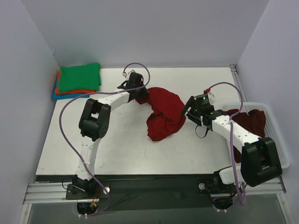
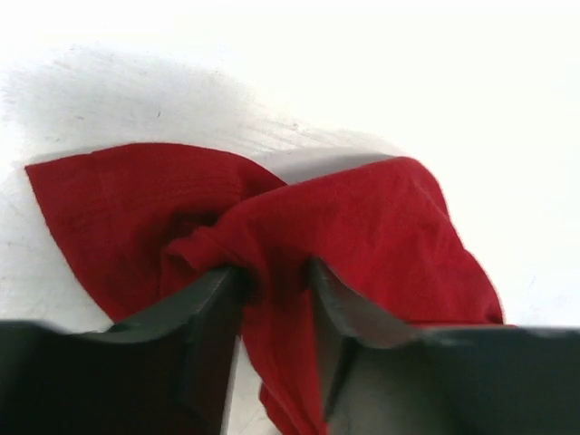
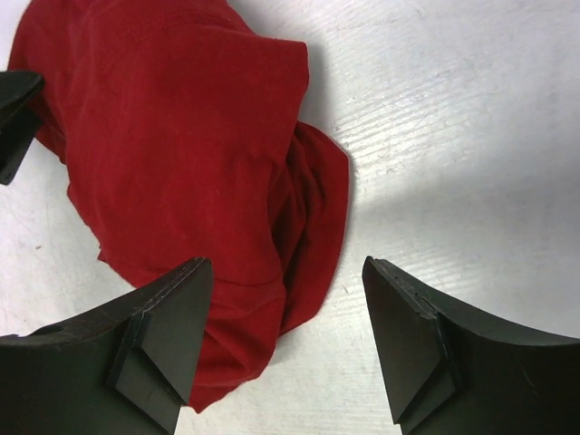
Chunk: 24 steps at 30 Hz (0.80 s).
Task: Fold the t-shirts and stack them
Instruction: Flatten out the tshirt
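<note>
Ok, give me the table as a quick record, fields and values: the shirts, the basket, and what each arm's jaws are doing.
loose shirt: dark red shirt, crumpled in the middle of the table
folded stack: green shirt on top, orange shirt and blue shirt beneath, far left corner
basket: white basket at the right edge, dark red cloth inside
left gripper: jaws either side of a bunched fold of the loose shirt; firm grip unclear
right gripper: jaws open over the loose shirt's edge, holding nothing
</note>
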Available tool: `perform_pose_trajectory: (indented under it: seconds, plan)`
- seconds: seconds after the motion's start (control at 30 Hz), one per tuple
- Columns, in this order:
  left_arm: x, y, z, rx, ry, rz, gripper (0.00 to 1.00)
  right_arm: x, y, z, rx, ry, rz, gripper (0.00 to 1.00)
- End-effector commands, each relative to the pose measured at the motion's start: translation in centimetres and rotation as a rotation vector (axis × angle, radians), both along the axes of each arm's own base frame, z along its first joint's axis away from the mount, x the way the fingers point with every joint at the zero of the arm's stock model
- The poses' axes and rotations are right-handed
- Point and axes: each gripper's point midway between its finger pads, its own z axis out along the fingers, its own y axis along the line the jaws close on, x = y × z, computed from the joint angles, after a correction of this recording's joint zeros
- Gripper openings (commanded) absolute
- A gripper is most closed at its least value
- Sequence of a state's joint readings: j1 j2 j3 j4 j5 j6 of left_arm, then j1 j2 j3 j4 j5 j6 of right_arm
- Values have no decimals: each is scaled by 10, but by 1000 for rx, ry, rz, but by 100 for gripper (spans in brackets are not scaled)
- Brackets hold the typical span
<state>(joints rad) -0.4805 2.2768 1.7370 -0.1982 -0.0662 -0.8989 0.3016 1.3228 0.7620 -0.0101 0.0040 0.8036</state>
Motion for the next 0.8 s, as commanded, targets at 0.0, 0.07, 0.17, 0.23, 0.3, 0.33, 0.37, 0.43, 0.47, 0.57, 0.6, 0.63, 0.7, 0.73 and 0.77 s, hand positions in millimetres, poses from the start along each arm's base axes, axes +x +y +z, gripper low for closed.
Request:
perform_pose_trajectory:
  seconds: [0.0,0.07,0.17,0.23,0.3,0.33,0.37,0.43,0.47,0.57,0.6,0.63,0.7,0.73,0.77]
  plan:
    - [20,-13,16,-67,-61,-12,40,26,7,11,40,-52,4,68]
    - [20,-15,11,-72,-55,-20,32,34,10,4,61,-43,0,66]
    - [19,-12,14,-78,-66,-20,15,48,17,-1,114,-58,3,63]
    - [19,-13,23,-86,-84,-29,8,57,25,-1,155,-65,25,55]
    - [18,-12,26,-76,-93,-40,7,66,33,-6,189,-53,25,49]
    - [17,-11,31,-75,-100,-43,6,67,37,-6,210,-49,32,43]
    - [17,-11,35,-75,-105,-45,3,69,40,-11,218,-40,34,39]
    - [14,-8,41,-62,-118,-59,0,73,42,-9,235,-47,28,30]
    - [14,-6,43,-59,-121,-60,0,73,44,-11,236,-44,30,27]
    - [11,0,58,-48,-144,-70,0,72,42,-11,236,-39,25,10]
    - [11,5,62,-45,-153,-69,0,71,41,-9,238,-39,22,0]
    - [9,9,72,-43,-163,-68,0,71,38,-5,236,-42,18,0]
    - [7,22,96,-43,-200,-61,0,64,25,5,189,-23,-8,0]
    - [6,27,105,-40,-213,-58,0,70,22,23,156,-51,5,0]
    - [3,33,108,-31,-214,-54,0,70,13,38,116,-72,-9,0]
